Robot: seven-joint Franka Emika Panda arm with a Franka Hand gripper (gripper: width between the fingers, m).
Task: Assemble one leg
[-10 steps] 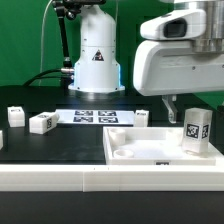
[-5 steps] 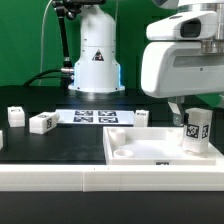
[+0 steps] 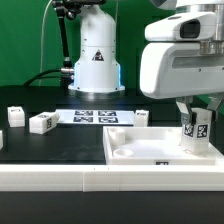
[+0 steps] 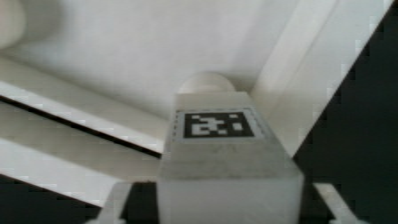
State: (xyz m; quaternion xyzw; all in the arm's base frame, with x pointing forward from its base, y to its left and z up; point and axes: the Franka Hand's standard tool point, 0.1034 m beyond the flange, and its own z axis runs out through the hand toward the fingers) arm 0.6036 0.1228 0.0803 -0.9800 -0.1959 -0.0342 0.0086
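— Exterior view first: where is the part?
— My gripper [image 3: 196, 116] is closed narrowly on the small white plastic rectangular leg [image 3: 196, 131]. It stands upright over the large flat white square tray [image 3: 150, 164], near the counter's edge at the exterior view's right.
— And the wrist view?
— The tagged leg sits between my fingers [image 4: 134, 205], with the tray beneath. I judge I'm seating it. Next I should keep twisting it to screw it in and keep it plumb.

Arm base [image 3: 97, 50], upper centre of the exterior view: white, rounded, tapering column with a dark triangular label [image 3: 97, 57]. Blue light [image 3: 119, 72] at its foot. Black cables [image 3: 60, 40] at upper left. Upper right: boxy white-grey hand housing [image 3: 180, 62], rounded corners. Grey fingers [image 3: 184, 108] beneath.
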